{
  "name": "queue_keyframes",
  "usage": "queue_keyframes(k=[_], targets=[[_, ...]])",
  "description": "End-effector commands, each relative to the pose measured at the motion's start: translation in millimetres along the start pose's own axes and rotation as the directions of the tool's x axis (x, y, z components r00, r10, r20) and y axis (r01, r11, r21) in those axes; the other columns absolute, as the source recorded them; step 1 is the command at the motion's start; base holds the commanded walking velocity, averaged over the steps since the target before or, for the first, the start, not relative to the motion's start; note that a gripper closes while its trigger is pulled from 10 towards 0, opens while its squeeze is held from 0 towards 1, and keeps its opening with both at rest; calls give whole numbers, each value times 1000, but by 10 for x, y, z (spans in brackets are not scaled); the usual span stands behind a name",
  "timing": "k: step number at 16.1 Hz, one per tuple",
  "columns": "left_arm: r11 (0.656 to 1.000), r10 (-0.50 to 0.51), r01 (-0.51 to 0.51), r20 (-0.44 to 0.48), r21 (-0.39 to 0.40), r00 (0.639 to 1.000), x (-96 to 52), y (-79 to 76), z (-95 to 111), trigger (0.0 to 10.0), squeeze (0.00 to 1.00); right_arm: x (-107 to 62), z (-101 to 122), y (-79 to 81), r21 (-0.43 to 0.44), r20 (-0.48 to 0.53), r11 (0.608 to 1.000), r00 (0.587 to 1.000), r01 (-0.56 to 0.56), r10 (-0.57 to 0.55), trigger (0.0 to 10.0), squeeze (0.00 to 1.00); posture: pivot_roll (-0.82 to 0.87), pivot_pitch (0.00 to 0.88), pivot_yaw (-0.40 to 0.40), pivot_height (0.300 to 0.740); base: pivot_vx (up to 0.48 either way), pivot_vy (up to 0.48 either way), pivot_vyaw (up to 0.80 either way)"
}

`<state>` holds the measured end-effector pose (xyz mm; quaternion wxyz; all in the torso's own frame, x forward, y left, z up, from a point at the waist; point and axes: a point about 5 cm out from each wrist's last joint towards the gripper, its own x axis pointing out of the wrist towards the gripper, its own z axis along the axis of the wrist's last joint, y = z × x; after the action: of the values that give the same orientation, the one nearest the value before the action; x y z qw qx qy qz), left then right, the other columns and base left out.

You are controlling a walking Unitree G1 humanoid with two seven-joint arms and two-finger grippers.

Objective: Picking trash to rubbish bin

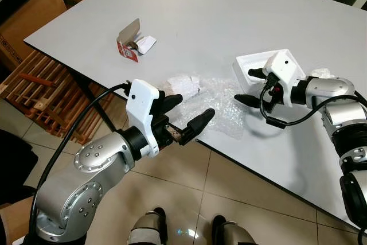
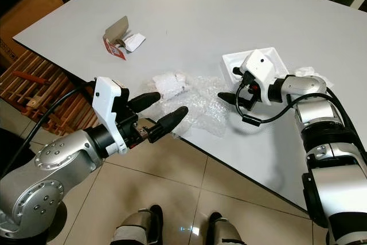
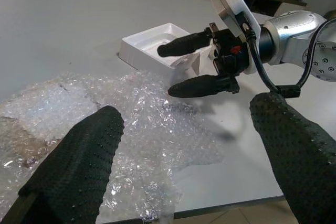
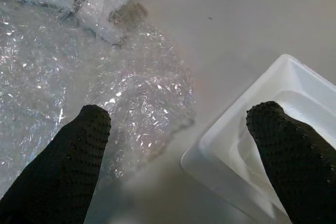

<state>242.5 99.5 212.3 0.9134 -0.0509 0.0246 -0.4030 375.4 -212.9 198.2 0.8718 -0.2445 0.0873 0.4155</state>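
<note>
A sheet of clear bubble wrap (image 1: 215,107) lies at the near edge of the white table (image 1: 218,15), with a crumpled white wad (image 1: 183,85) on its left part. My left gripper (image 1: 186,113) hovers open just off the table edge, fingers pointing at the wrap (image 3: 131,129). My right gripper (image 1: 251,87) is open over the wrap's right end, beside a white foam tray (image 1: 258,64); one finger (image 4: 294,156) hangs above the tray's corner (image 4: 231,156), the other over the wrap (image 4: 79,72). A torn red-and-white carton (image 1: 132,41) lies further back on the left.
A second crumpled white scrap (image 1: 321,73) sits right of the tray. Left of the table stand a wooden slatted rack (image 1: 40,84) and a cardboard box (image 1: 28,10). Tiled floor (image 1: 229,187) and my feet (image 1: 152,222) are below the edge.
</note>
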Motion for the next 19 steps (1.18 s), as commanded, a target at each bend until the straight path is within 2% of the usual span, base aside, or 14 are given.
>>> queue_keyframes(k=[1,10,14,19], targets=[[1000,-7,7,2,10,1000,-11,-29,21,10000,0,-4,34,-20,-24,-7,1000,1000,-18,17,10000,0,189,237,30,740,0,0,0],[1000,-15,15,-3,10,1000,-10,-54,9,10000,0,-23,-65,-35,-24,-62,1000,998,9,-11,10000,0,189,237,30,740,0,0,0],[1000,-19,19,-5,8,1000,-7,-58,4,10000,0,-43,-202,11,-7,-125,1000,992,-15,14,10000,0,188,234,31,740,0,0,0],[1000,-25,25,-8,6,1000,5,-61,-3,10000,0,-62,-89,-12,-9,-72,999,996,-53,52,10000,0,185,231,32,740,0,0,0]])
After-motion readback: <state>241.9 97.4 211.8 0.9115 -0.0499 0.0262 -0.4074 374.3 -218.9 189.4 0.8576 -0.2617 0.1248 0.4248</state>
